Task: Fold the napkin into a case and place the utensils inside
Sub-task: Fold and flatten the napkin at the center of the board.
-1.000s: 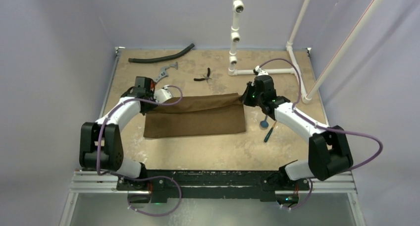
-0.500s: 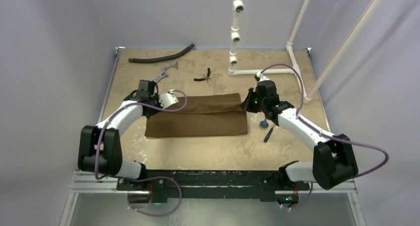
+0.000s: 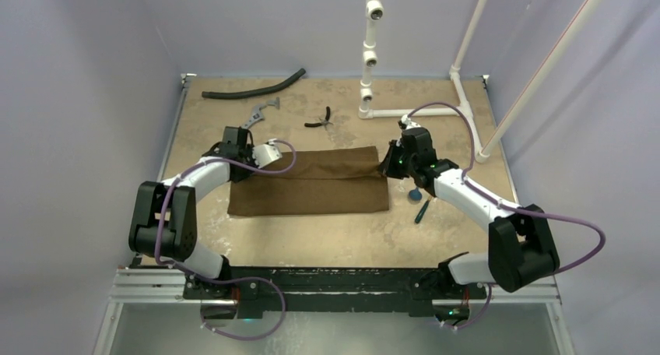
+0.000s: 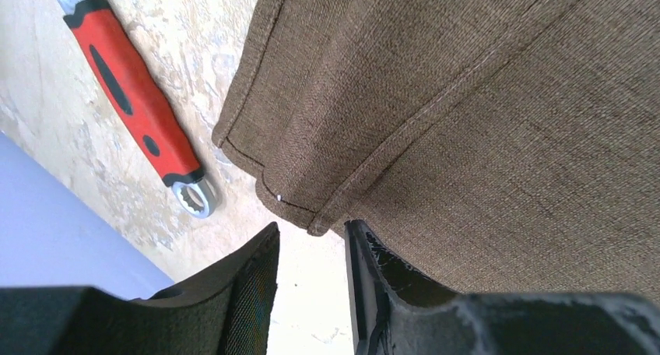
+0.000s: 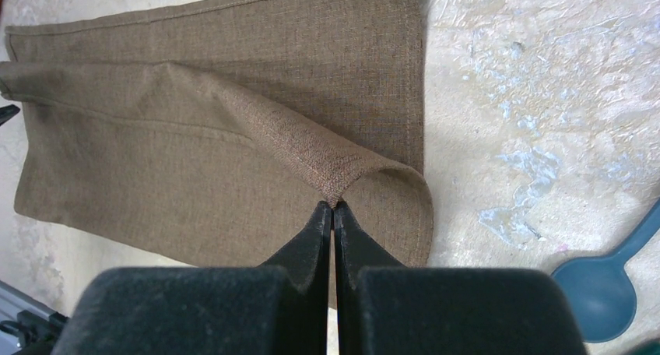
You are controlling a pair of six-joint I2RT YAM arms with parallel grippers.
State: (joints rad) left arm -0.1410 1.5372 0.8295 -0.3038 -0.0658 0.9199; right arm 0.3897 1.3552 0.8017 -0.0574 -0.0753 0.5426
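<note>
Pinching the napkin (image 5: 194, 137) by a raised fold in our closed right gripper (image 5: 333, 207), spoon (image 5: 599, 300) beside it, we hold our left gripper (image 4: 311, 234) slightly parted, empty, the cloth's corner just ahead.

Top overhead; wrist cams close; napkin (image 3: 311, 185) shared.

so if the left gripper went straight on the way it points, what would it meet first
Probably the napkin: its hemmed corner lies just ahead of the left gripper, jaws apart. How high it sits above the cloth is unclear.
</note>
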